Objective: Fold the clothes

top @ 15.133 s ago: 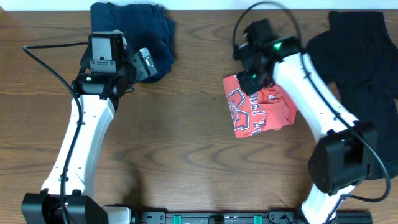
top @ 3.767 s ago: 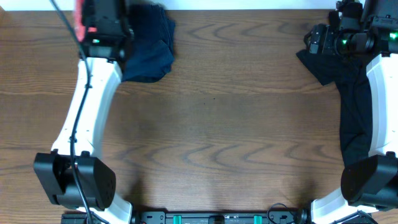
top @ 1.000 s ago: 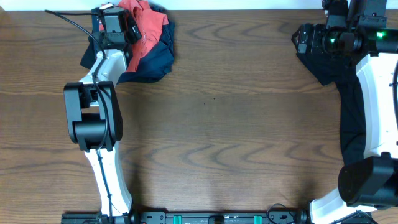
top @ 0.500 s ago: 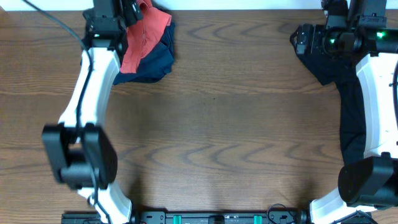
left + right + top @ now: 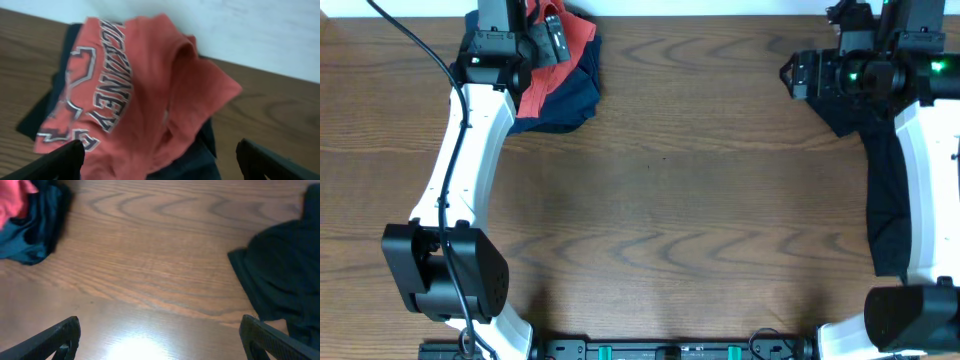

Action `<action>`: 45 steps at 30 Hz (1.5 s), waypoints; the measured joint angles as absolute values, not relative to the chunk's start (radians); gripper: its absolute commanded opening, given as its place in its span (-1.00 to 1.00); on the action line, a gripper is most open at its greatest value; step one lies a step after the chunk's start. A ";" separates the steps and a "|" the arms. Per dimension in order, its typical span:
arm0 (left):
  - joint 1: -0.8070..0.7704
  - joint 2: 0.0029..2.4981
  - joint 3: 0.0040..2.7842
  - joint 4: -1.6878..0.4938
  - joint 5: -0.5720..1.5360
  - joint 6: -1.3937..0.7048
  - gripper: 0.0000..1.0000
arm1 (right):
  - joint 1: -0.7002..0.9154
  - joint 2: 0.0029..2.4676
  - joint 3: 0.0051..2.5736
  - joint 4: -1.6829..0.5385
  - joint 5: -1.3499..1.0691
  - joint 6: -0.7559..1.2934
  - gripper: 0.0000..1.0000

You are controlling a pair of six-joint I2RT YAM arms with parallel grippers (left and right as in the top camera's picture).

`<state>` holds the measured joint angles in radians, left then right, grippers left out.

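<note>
The clothes lie in two places. A coral-red T-shirt (image 5: 578, 34) with white lettering rests folded on a dark navy garment (image 5: 570, 98) at the table's far left corner. My left gripper (image 5: 554, 34) hovers well above this pile, open and holding nothing. In the left wrist view the T-shirt (image 5: 135, 95) fills much of the frame, the navy garment (image 5: 200, 160) shows under it, and the left gripper (image 5: 160, 162) has its fingertips (image 5: 65, 159) wide apart. A black garment (image 5: 880, 160) lies at the far right. My right gripper (image 5: 788, 76) stands open over bare wood beside its left edge (image 5: 280, 280).
Brown wood table (image 5: 660, 220) stretches between the two piles. A white wall runs along the table's far edge (image 5: 250, 30). The right arm's white link (image 5: 925, 180) lies over the black garment. The red and navy pile (image 5: 27, 225) shows at the right wrist view's upper left.
My left arm has swung its elbow out and drawn back a little, its gripper still over the red shirt on the navy pile. My right gripper has shifted slightly left.
</note>
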<state>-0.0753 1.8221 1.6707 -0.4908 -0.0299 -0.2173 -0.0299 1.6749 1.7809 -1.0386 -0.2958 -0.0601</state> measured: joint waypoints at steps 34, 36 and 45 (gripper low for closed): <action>-0.075 1.822 1.671 -0.491 0.001 -0.217 0.96 | -0.010 1.656 1.744 -0.986 -0.196 0.100 0.98; -0.075 1.822 1.671 -0.491 0.001 -0.217 0.96 | 0.001 1.610 1.662 -0.868 -0.177 0.066 0.98; -0.075 1.822 1.671 -0.491 0.002 -0.217 0.96 | 0.033 1.161 1.070 -0.372 -0.155 -0.020 0.99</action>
